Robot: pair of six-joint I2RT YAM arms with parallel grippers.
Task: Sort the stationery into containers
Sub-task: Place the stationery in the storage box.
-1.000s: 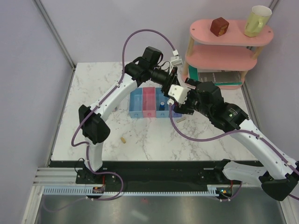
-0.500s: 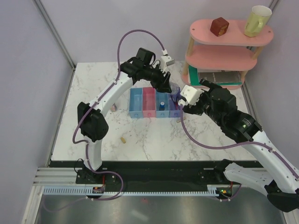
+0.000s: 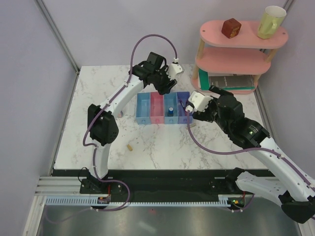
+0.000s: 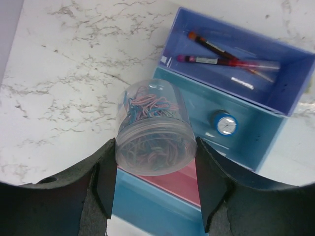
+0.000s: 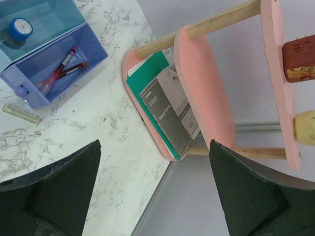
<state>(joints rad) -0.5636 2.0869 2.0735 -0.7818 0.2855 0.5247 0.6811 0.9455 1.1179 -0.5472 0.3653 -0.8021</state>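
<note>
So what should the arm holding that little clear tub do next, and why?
Probably lower the left pincer toward the pink bin and open it. Its fingers grip the clear tub of paper clips, with the pink bin showing just beneath; the purple bin already holds test tubes and the light blue bin a blue cylinder.

White black-jointed arms (image 3: 119, 100), purple cables (image 3: 152, 35)

Left arm (image 3: 123, 96) arched, left gripper (image 4: 155, 162) clamped on clear tub (image 4: 153, 140), right arm (image 3: 258, 140) extended, right gripper (image 5: 153, 145) spread wide.
</note>
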